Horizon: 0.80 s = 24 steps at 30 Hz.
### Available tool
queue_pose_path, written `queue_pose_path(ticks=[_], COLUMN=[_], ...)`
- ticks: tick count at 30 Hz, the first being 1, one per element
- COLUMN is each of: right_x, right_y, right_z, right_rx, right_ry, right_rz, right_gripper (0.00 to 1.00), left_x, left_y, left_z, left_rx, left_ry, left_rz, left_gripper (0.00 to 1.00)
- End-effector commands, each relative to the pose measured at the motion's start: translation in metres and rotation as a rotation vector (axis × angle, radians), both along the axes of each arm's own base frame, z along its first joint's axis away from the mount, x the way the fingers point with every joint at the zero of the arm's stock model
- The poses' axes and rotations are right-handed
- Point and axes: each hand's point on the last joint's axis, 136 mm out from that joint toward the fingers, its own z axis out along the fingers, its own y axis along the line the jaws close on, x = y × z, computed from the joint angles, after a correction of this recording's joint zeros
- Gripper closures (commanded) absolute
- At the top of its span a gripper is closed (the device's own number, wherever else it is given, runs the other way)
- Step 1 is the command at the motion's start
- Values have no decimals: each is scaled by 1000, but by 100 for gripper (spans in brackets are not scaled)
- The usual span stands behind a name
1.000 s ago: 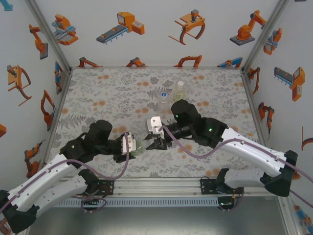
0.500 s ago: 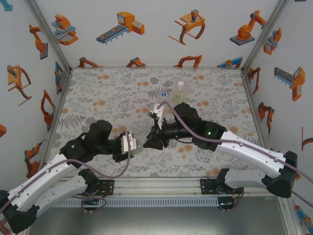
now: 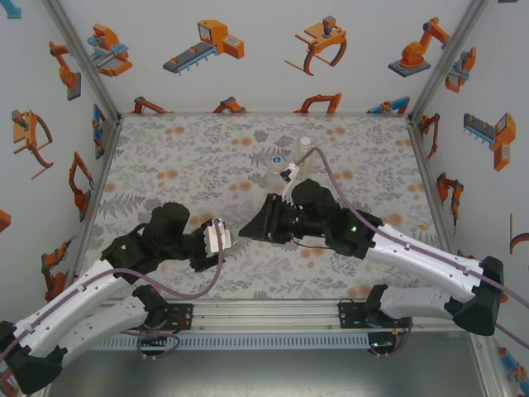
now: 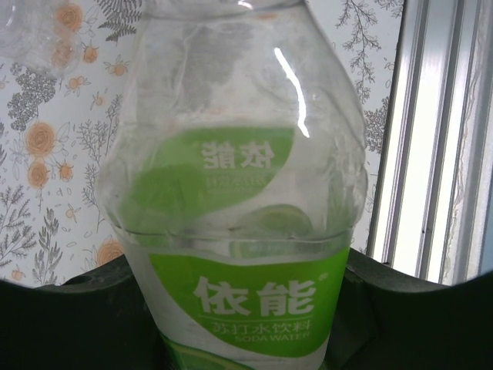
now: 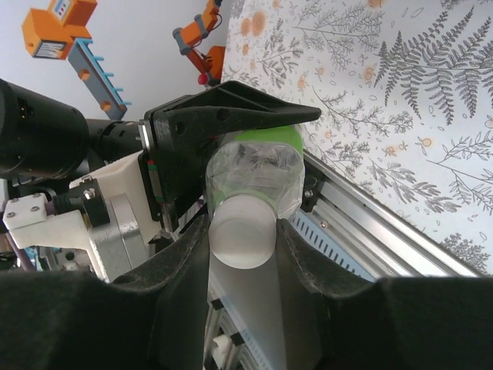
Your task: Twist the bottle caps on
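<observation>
Here, the left gripper is clamped on the body of the green bottle, which is held tilted above the near middle of the table with its neck aimed up at the other arm. Holding the body probably keeps the bottle from turning. The right gripper meets it head-on. Its fingers are drawn in narrow on either side of the white cap, which sits on the bottle's mouth. With the right gripper roughly in line with the bottle, a roll of the right wrist would spin the cap about the neck, so the step in hand is judged to be threading. How far the cap is already wound down cannot be told. The yellow bottle and the clear bottle stand upright close together at the far middle, well apart from the work. Whether either is capped is too small to tell. A skewed cap would likely cross-thread.
</observation>
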Motion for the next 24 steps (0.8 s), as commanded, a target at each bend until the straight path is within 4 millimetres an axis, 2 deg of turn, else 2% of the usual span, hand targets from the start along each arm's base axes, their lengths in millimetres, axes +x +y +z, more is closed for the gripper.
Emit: queue_pose_path(ticks=[1, 3, 6, 10, 14, 20, 24], right_x=[22, 20, 14, -1, -31, -69, -76], right_y=[-11, -12, -14, -13, -7, -4, 0], right_z=[26, 38, 60, 77, 84, 75, 64], right_rx=[51, 38, 14, -27, -59, -66, -64], right_ry=[-78, -178, -381, -652, -946, -1243, -1329], right_rz=[-117, -75, 17, 189, 458, 812, 924], right_gripper=[89, 68, 52, 48, 46, 43, 43], left_x=[-13, -13, -14, -16, -19, -21, -22], left_y=[-10, -10, -10, -11, -12, -12, -12], left_z=[21, 22, 21, 22, 22, 23, 23], left_rx=[-67, -68, -70, -77, -82, -89, -88], left_ry=[-30, -29, -24, -22, -16, -14, -12], left_rz=[-97, -98, -103, -114, -134, -144, -146], left_gripper=[100, 100, 100, 100, 100, 100, 100])
